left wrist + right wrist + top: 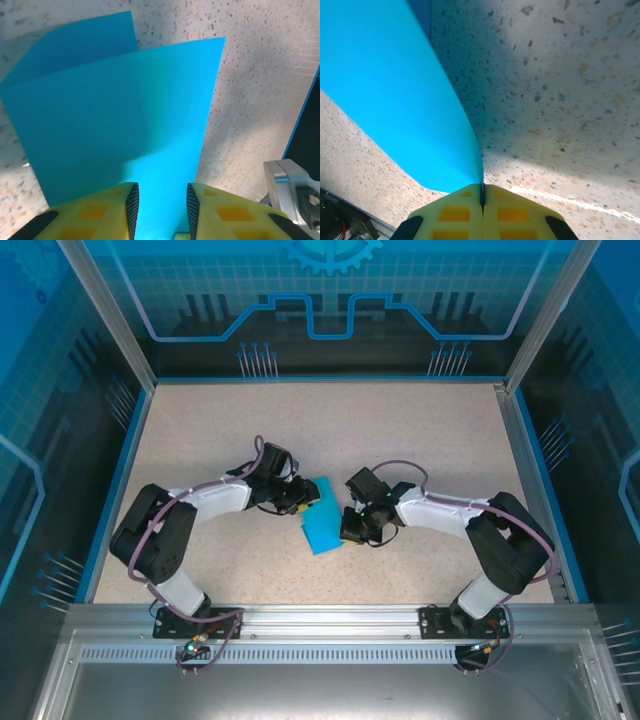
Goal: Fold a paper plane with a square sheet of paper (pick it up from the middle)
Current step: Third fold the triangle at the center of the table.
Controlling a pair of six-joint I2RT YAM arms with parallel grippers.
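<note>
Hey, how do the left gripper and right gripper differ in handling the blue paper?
The left gripper has its jaws apart, the blue paper lying in the gap; the right gripper has its jaws pressed together, pinching the paper's edge. The left gripper sits at the paper's left side, the right gripper at its right. Both have yellow fingers.

1. I saw the square sheet of paper (322,522) on the table (420,430), mid-width, nearer the arm bases than the far edge.
2. I had the left gripper (297,502) at its left side and the right gripper (352,527) at its right, w/ the sheet btwn them.
3. One sheet edge ran into the right gripper's closed jaws. The opp. part lay btwn the left gripper's spread fingers (132,207).
4. One flap lay behind the other.
</note>
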